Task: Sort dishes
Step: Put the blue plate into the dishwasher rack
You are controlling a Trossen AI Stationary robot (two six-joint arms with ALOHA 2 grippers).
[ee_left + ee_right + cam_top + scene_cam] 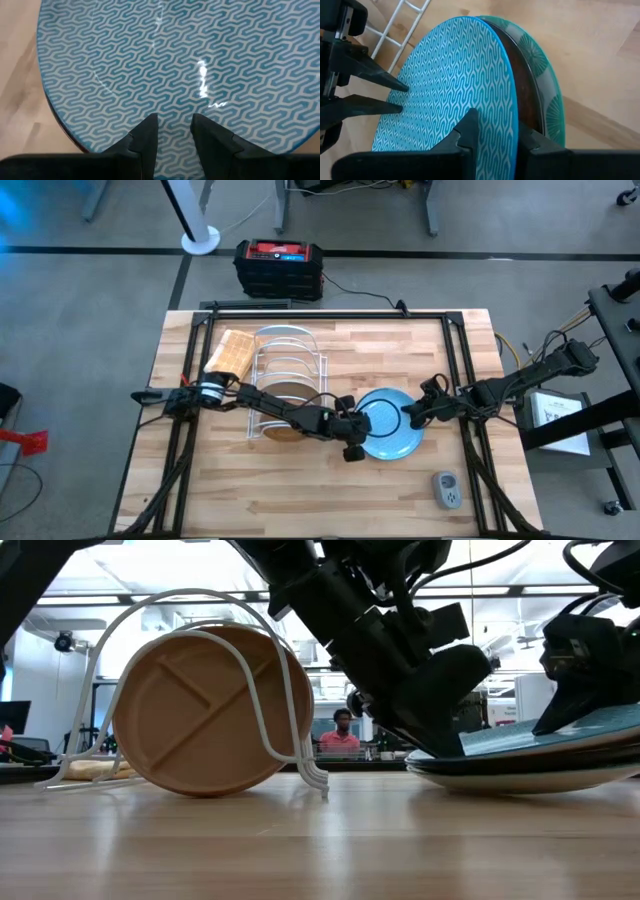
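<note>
Light-blue plate [388,423] tops the counter stack; your right tool [492,132] straddles its rim, left tool [174,131] spread over the opposite edge. Grip and lift next, then slot it beside the wooden divided plate [205,710] in the rack [285,375].

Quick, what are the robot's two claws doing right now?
Left gripper: open, fingertips over the blue patterned plate, holding nothing.
Right gripper: part open around the blue patterned plate's rim.

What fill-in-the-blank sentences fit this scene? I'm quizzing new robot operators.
The white wire rack holds just ___ dish, the brown divided plate.
The light blue plate, its rim not yet pinched by the right gripper, lies on ___ of the stack.
The left gripper, over that plate, has its jaws ___.
Missing: one; top; open.
</note>
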